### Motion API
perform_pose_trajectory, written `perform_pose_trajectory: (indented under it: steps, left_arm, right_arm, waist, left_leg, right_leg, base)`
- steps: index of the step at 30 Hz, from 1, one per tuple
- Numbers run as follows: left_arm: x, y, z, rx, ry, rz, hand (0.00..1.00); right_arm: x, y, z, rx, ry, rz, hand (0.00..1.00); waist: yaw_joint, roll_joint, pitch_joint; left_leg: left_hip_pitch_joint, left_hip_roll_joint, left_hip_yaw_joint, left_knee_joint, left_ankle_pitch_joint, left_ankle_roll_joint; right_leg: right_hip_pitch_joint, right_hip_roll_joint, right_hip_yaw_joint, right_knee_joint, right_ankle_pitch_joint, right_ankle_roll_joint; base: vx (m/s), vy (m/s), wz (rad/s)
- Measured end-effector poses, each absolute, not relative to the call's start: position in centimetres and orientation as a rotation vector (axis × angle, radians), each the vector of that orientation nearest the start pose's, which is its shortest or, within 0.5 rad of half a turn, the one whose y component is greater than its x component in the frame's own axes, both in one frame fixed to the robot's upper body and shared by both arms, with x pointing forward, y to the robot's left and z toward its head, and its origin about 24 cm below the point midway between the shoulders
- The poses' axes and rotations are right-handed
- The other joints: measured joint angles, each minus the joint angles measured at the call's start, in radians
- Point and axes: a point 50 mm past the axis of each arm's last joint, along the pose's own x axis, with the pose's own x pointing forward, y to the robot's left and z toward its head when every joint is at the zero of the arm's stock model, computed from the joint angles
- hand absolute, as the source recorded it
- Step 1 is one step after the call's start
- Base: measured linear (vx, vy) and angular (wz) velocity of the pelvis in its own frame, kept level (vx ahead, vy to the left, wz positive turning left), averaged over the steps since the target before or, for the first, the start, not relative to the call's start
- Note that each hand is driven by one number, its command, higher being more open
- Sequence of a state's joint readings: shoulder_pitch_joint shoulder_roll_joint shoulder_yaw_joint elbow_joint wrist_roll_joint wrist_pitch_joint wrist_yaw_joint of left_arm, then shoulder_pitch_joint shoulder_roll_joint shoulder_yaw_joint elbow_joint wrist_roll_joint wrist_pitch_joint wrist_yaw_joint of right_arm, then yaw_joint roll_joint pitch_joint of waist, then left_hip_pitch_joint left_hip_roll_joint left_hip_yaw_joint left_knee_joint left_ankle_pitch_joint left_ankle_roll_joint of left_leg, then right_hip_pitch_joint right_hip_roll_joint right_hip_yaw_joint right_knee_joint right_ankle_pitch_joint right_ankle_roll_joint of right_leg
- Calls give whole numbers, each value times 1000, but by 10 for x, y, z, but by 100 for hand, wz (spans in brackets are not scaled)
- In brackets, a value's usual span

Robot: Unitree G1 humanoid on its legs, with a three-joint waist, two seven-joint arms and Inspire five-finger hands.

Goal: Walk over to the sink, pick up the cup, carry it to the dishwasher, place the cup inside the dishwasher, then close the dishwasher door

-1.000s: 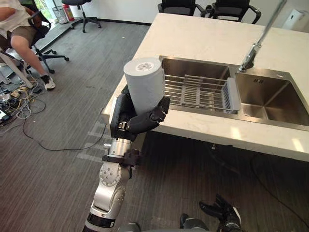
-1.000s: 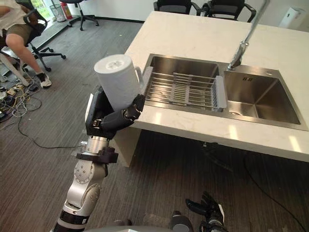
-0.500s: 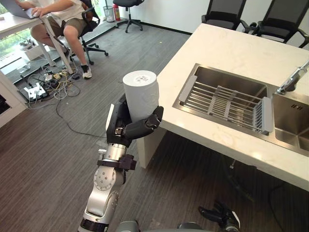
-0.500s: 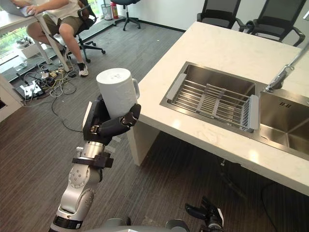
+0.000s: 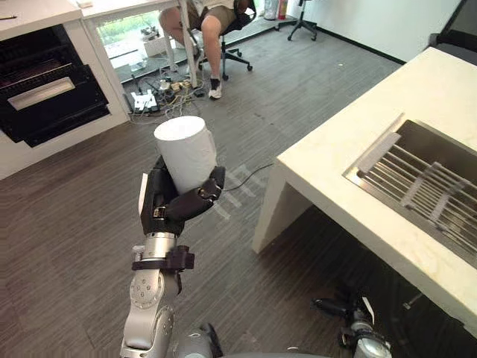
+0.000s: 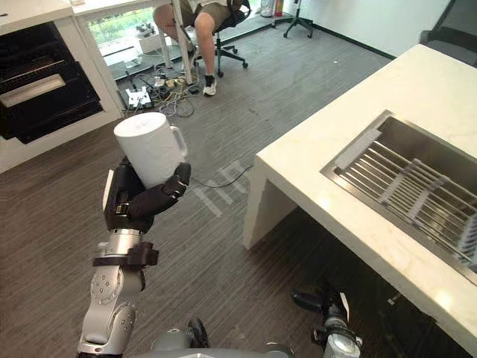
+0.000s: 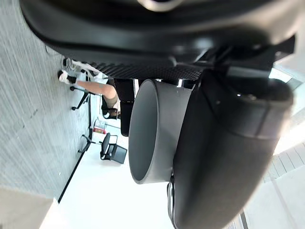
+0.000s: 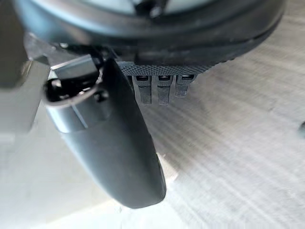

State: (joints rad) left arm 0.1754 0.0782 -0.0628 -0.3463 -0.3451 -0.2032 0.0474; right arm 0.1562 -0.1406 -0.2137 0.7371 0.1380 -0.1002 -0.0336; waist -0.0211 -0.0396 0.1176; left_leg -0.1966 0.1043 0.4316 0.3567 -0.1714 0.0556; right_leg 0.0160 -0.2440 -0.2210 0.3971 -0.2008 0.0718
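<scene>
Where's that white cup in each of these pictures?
Left eye view: left of centre, cup held in the left robot hand.
Right eye view: cup further left.
Left wrist view: cup at centre.
Right wrist view: right robot hand over floor.
Shared landmark: the seated person's legs.

Bright daylight, glare on countertop (image 6: 350,224)

Head stereo pair looks down, sharing floor (image 5: 74,201), sink (image 5: 436,142); wrist cameras close-up.
</scene>
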Motion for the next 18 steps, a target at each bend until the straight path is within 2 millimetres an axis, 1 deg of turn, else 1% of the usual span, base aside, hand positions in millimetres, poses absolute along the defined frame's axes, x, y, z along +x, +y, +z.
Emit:
perform_pose_trajectory:
  steps: [1, 2, 3, 4, 5, 6, 7, 8, 9, 10, 11, 12, 13, 14, 15, 16, 18]
  left_arm:
    - [212, 160, 100, -292, -357, 5, 30]
    - [212, 160, 100, -291, -359, 1, 30]
    - [212, 160, 101, -289, -361, -2, 30]
    - [212, 159, 101, -285, -362, -9, 30]
    - [212, 159, 101, -282, -361, -11, 30]
    - [212, 160, 102, -276, -364, -15, 30]
    - [212, 159, 102, -275, -365, -17, 30]
    - [212, 157, 102, -285, -363, -26, 30]
    - [212, 154, 104, -301, -367, -40, 30]
    - [212, 152, 106, -308, -373, -47, 30]
    - [210, 149, 111, -315, -396, -63, 30]
    - [209, 149, 116, -318, -417, -67, 30]
    - [208, 148, 117, -324, -424, -69, 30]
    - [208, 145, 118, -345, -429, -71, 30]
    - [208, 144, 118, -355, -431, -73, 30]
    - [208, 142, 118, -370, -432, -79, 30]
    - [206, 140, 117, -370, -426, -94, 30]
  right_arm:
    - [128, -244, -120, 33, 756, -376, 90]
    - [127, -244, -120, 33, 762, -373, 90]
    - [125, -243, -122, 36, 774, -371, 90]
    - [120, -241, -124, 41, 790, -369, 90]
    - [118, -239, -126, 43, 797, -367, 90]
    - [117, -236, -127, 54, 802, -364, 90]
    - [115, -233, -127, 60, 801, -364, 90]
    - [112, -230, -127, 71, 798, -364, 90]
    - [108, -228, -125, 77, 792, -364, 90]
    - [107, -227, -124, 80, 786, -366, 90]
    - [104, -227, -122, 79, 776, -368, 90]
    - [104, -226, -119, 71, 765, -358, 90]
    - [106, -226, -118, 67, 754, -353, 90]
    - [110, -228, -113, 60, 728, -349, 90]
    - [114, -228, -109, 56, 705, -343, 90]
    - [119, -228, -105, 47, 677, -333, 90]
    - [122, -228, -101, 46, 657, -327, 90]
  waist:
    - [-3, -7, 5]
    - [-9, -13, 10]
    - [-25, -12, 16]
    - [-35, -7, 27]
    - [-34, -4, 28]
    - [-29, -5, 29]
    - [-26, -5, 29]
    - [-26, -5, 29]
    - [-29, -7, 25]
    - [-28, -12, 22]
    - [-18, -35, 9]
    - [-16, -47, -1]
    - [-19, -40, -6]
    - [-15, -12, -22]
    - [-10, -1, -28]
    - [1, 3, -31]
    - [8, 4, -34]
  left_leg:
    - [19, -29, -29, 0, -10, 9]
    - [31, -45, -48, -2, -16, 18]
    - [46, -61, -84, -3, -20, 23]
    - [73, -73, -135, -7, -34, 35]
    - [81, -75, -151, -10, -35, 31]
    - [97, -82, -184, -13, -39, 28]
    - [105, -87, -200, -13, -42, 30]
    - [122, -93, -236, -11, -44, 30]
    - [126, -105, -279, -2, -53, 18]
    - [130, -113, -297, 1, -59, 12]
    - [140, -137, -324, 22, -81, -8]
    - [127, -145, -331, 62, -102, -34]
    - [119, -134, -332, 86, -115, -50]
    - [111, -99, -332, 106, -133, -71]
    - [115, -79, -331, 102, -135, -71]
    - [133, -61, -329, 86, -136, -72]
    - [157, -44, -332, 54, -136, -73]
  right_leg:
    - [-39, -33, 10, 146, 16, 20]
    - [-65, -45, 38, 226, 40, 23]
    - [-114, -43, 97, 343, 86, 18]
    - [-159, 16, 200, 426, 22, 21]
    - [-176, 41, 230, 425, -5, 16]
    - [-213, 93, 291, 407, -49, 13]
    - [-232, 120, 324, 397, -65, 14]
    - [-255, 177, 397, 355, -86, 19]
    - [-261, 224, 470, 285, -90, 22]
    - [-262, 230, 491, 247, -87, 25]
    - [-261, 212, 487, 155, -20, 23]
    - [-250, 193, 466, 121, 0, 25]
    - [-228, 192, 450, 104, -18, 28]
    - [-198, 208, 412, 56, -18, 20]
    - [-180, 220, 394, 34, -12, 11]
    - [-158, 231, 376, 19, -10, 8]
    - [-133, 245, 357, -4, -6, 1]
  base:
    - [121, 211, 70]
    - [131, 161, 90]
    - [209, 143, 109]
    - [200, 121, 109]
    - [236, 98, 103]
    - [159, 24, 67]
    - [209, -9, 88]
    - [223, -54, 107]
    - [260, -99, 116]
    - [294, -137, 120]
    - [329, -194, 95]
    - [299, -193, 87]
    - [267, -191, 65]
    - [179, -132, 52]
    - [189, -144, 44]
    - [126, -118, 27]
    - [116, -144, 21]
